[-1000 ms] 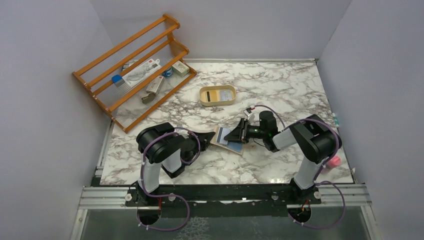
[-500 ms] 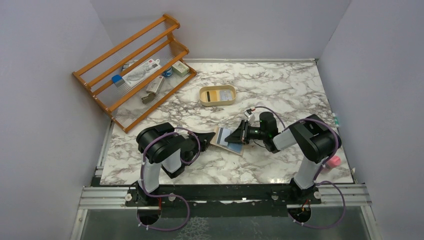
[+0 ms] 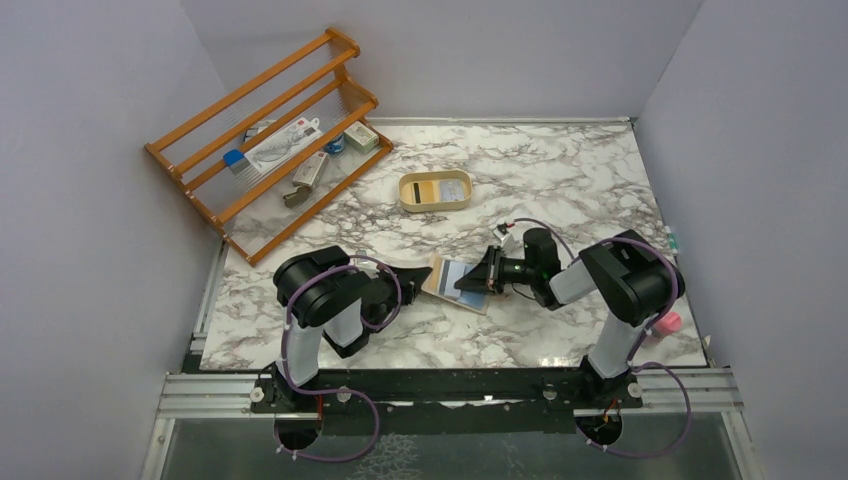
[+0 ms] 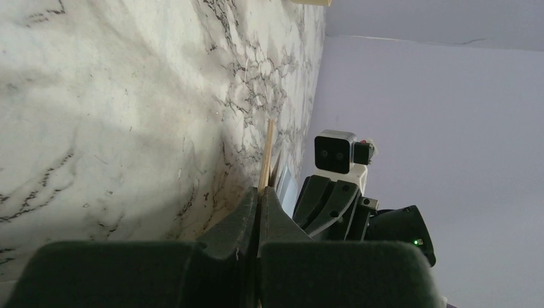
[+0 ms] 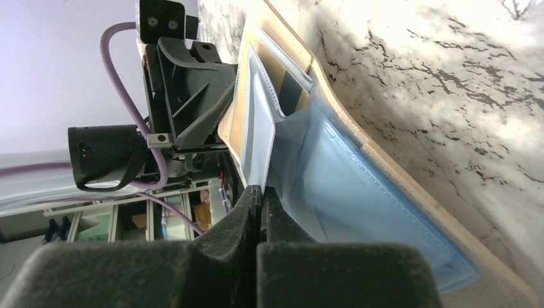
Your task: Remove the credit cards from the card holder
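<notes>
The fingers of the right gripper are clenched on the lower edge of what appears to be a thin whitish plastic credit card, which is seen partly drawn from a light blue inner pocket of the tan-beige leather folding card holder. The fingers of the left gripper are pressed together on the thin tan edge of the card holder at its 9 o'clock side, so the card holder is pinned open between the two grippers, held just above the white grey-veined marble table a little toward 6 o'clock from its middle. Several failures are judged possible. The credit card is pinched only at its edge and could slip free. The pocket lining may be caught along with it, in which case the card holder would be dragged toward 3 o'clock instead of the credit card coming clear. If the left gripper's narrow hold gave way, the card holder would be lifted higher or folded shut. At 12 o'clock from the card holder, well apart, an oval cream-yellow tray is seen holding a yellowish card and a light blue card side by side. At 10 o'clock a slatted orange wooden rack carries small packets that cannot be identified.
</notes>
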Motion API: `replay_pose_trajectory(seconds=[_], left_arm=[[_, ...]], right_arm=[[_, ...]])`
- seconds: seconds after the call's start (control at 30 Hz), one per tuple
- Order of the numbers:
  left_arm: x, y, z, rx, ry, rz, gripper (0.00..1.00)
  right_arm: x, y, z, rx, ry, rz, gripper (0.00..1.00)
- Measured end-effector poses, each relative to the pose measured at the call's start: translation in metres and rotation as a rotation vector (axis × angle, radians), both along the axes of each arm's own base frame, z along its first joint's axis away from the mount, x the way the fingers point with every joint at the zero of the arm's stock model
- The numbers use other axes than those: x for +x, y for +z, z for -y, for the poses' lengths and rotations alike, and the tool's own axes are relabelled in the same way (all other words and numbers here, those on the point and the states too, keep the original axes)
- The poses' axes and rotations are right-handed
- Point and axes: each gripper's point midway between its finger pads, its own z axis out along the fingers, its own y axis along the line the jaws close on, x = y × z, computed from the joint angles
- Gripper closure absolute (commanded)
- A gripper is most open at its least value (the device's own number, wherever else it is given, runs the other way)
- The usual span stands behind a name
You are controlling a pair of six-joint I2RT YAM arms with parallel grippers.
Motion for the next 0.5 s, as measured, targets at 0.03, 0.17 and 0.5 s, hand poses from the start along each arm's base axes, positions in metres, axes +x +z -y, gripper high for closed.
replay_pose_trajectory(seconds=[0.03, 0.17, 0.5], left_arm=[[0.000, 0.000, 0.000, 0.000, -0.001, 0.000, 1.00], [-0.001, 0.000, 0.001, -0.001, -0.006, -0.001, 1.00], [-0.004, 0.000, 0.004, -0.003, -0.021, -0.002, 1.00]], right_arm=[[-0.001, 0.000, 0.001, 0.000, 0.001, -0.001, 0.99], [-0.002, 0.001, 0.004, -0.001, 0.003, 0.009, 0.99], [-0.005, 0.002, 0.014, -0.017, 0.001, 0.025, 0.99]])
